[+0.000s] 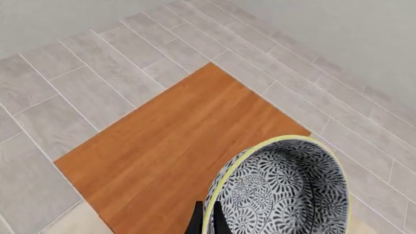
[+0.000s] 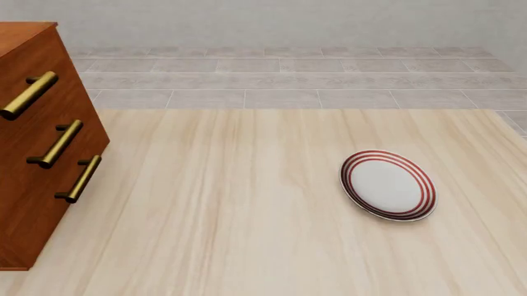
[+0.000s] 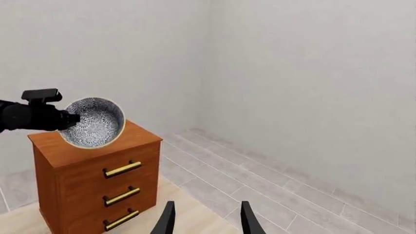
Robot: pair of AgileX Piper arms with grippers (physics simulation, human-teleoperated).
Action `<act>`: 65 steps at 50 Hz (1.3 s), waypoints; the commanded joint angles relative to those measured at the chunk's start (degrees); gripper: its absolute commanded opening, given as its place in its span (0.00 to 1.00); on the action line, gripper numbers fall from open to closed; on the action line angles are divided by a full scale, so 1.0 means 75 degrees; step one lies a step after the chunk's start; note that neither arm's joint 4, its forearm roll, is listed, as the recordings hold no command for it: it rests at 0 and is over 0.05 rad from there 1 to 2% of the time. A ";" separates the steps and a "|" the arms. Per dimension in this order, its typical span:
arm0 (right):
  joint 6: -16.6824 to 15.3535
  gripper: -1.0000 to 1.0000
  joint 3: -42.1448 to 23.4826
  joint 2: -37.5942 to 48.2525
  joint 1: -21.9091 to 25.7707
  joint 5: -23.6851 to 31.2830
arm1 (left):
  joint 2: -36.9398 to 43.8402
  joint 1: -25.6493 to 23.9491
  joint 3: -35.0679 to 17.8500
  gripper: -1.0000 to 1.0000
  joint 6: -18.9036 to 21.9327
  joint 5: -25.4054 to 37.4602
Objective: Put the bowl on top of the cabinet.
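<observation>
Bowl point(image 3: 94, 122) in black-and-white floral pattern hung tilted on its side above the top of the cabinet point(image 3: 97, 187), its open mouth turned sideways, gripped by the left gripper point(image 1: 206, 220), whose dark fingers pinched the pale yellow-green rim with one finger inside and one outside. In the right wrist view the left arm point(image 3: 32, 114) reached in level over the cabinet's top, the bowl at its tip and above the top's middle; whether the bowl touched the wood could not be told. The left wrist view looked down past the bowl onto the cabinet's orange-brown top panel and the grey tiled floor point(image 1: 78, 87) around it. The cabinet stood at the left edge of the pale wooden surface point(image 2: 247, 216), three brass bar handles down its front. A white plate point(image 2: 387, 185) with red rings lay toward the surface's right side, well apart from the cabinet. The right gripper point(image 3: 206, 219) was raised, its fingers spread apart and holding nothing.
</observation>
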 commanded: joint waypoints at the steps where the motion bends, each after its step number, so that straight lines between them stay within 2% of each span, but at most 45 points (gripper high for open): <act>1: 0.0008 1.00 -0.0016 0.0013 -0.0037 0.0000 | 0.0044 0.0029 0.0200 0.00 0.0072 -0.0261; 18: 0.0025 1.00 0.0002 0.0059 -0.0065 -0.0035 | 0.0129 0.0061 0.0446 0.00 0.0124 -0.0538; 46: 0.0026 1.00 0.0017 0.0054 -0.0063 -0.0041 | 0.0071 0.0533 0.0875 0.00 0.0265 -0.0775; 65: 0.0019 1.00 0.0037 0.0015 -0.0047 -0.0030 | 0.0082 0.0627 0.0875 0.00 0.0271 -0.0796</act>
